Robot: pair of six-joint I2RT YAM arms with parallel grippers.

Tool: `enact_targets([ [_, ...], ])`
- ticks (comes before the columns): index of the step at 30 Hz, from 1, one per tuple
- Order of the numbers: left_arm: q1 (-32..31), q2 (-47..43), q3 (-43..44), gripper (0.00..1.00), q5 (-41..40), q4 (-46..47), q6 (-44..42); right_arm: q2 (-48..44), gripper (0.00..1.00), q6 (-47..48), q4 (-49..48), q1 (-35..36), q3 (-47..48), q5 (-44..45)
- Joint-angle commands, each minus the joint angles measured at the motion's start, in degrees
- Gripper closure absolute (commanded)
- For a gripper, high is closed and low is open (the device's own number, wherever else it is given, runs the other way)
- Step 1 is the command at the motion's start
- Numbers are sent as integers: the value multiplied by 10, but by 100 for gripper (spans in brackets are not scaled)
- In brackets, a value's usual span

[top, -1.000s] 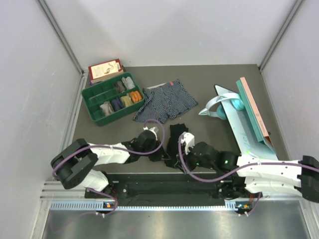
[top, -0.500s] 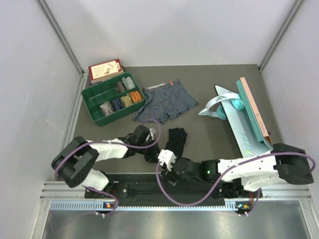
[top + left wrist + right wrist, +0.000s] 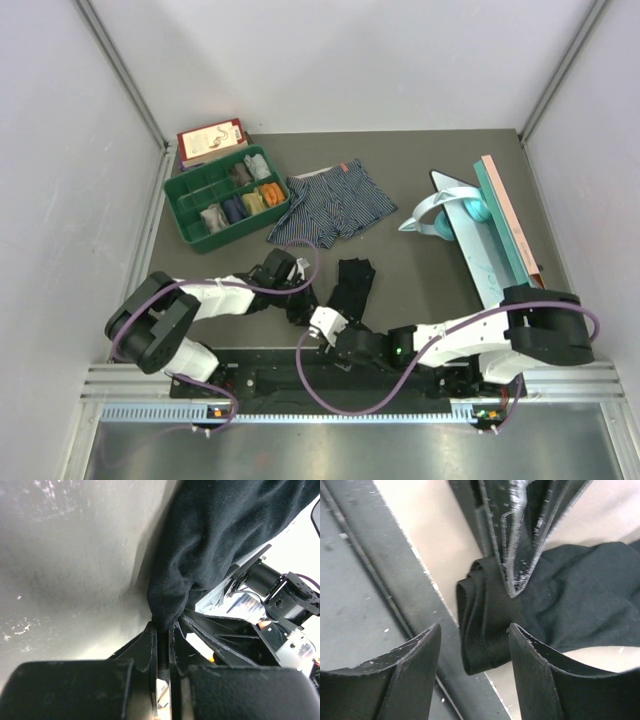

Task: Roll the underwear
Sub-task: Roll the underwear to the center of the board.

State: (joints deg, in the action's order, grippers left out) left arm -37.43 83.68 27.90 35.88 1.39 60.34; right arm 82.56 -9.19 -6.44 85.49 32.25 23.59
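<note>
the black underwear (image 3: 352, 282) lies as a narrow strip in the near middle of the table (image 3: 420, 160). its long axis runs from the near edge away toward the far side, leaning a little to the right in the top view. its near part is already turned into a small rolled end (image 3: 481, 625), which sits right at the table's near edge.

the left gripper (image 3: 161, 642) is pressed together on a fold of this black cloth, just beside the roll. the right gripper (image 3: 475, 667) stands apart and holds nothing. the rolled end lies directly ahead of it, in line with the gap between its two fingers, so i judge the right arm is the one placed to take the roll. the rolling must then go along the strip, away from the arms.

the striped underwear (image 3: 330, 205) lies flat farther back, well apart from both grippers, and is not yet rolled.
</note>
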Motion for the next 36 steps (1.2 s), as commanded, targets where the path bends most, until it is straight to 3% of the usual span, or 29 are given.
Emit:
enact_targets([
  [1, 5, -1, 6, 100, 37, 11, 6, 28, 45, -19, -12, 9, 26, 70],
  [4, 6, -6, 4, 100, 40, 8, 6, 37, 58, -21, -16, 8, 24, 90],
  [10, 11, -16, -14, 100, 54, 27, 5, 44, 100, -17, -13, 4, 26, 58],
  [11, 13, -19, -17, 96, 53, 34, 2, 33, 100, -17, -1, 1, 29, 27],
  [13, 24, -27, -24, 71, 51, 40, -19, 19, 100, -21, 23, -16, 44, -12],
  [14, 30, -31, -26, 49, 46, 33, -30, 13, 100, -27, 34, -24, 49, -54],
  [18, 65, -73, -42, 29, 3, 16, -68, -19, 100, -37, 105, -80, 76, -166],
  [22, 68, -134, -50, 24, -66, -12, -94, -13, 100, -44, 144, -162, 111, -316],
  [26, 67, -211, -67, 24, -170, -32, -116, 13, 100, -50, 140, -222, 122, -428],
  [30, 63, -311, -133, 29, -193, 45, -126, 52, 100, -44, 144, -269, 138, -509],
  [36, 40, -357, -180, 31, -189, 141, -158, 105, 100, -50, 136, -337, 156, -613],
])
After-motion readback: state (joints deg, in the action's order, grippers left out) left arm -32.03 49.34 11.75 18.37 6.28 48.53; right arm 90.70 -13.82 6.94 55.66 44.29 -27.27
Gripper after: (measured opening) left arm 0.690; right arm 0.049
